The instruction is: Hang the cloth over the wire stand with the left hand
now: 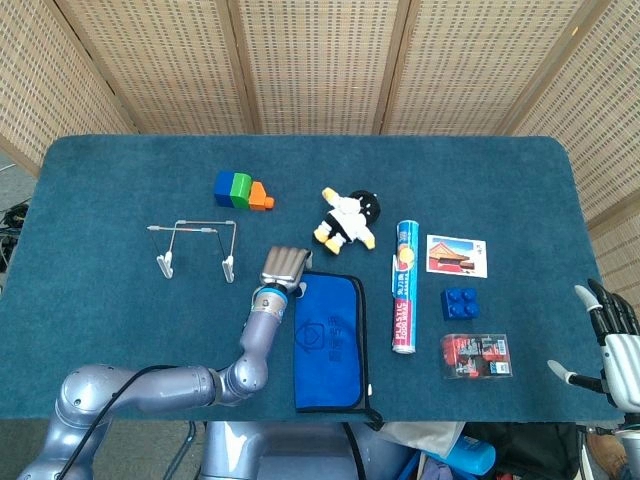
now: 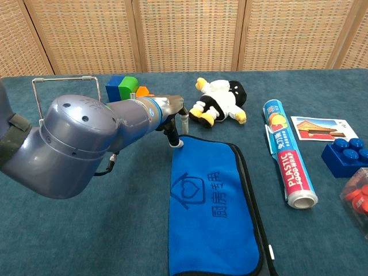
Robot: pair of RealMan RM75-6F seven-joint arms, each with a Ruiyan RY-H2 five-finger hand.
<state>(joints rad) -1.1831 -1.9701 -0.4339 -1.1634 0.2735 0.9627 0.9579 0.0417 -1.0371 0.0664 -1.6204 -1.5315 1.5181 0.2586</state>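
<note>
Head view shows you the blue cloth [image 1: 331, 340] lying flat near the front edge of the tabletop [image 1: 120, 180], its long side running front to back, with a dark trim along its right edge and a loop at its front right corner. Your left hand [image 1: 281, 268] sits at the cloth's far left corner; in the chest view a fingertip [image 2: 179, 142] touches down right at that corner, the other fingers pointing downward and apart. It has hold of nothing yet.

The wire stand [image 1: 193, 247] stands to the left of your hand, near but apart from it, with bare blue tabletop between them and more open surface to its left and front. The stand's top bar runs left to right.

Beyond the stand sit the colored blocks [image 1: 243, 189], and a plush toy [image 1: 347, 219] lies just past the cloth's far right corner. On the cloth's right a roll of plastic wrap [image 1: 404, 287] lies parallel to it, close beside the trim edge. Farther right are a picture card [image 1: 456, 254], a blue brick [image 1: 460, 303] and a clear box of red pieces [image 1: 477, 355].

Your right hand [image 1: 612, 340] hangs off the tabletop's front right corner, fingers spread and holding nothing.
</note>
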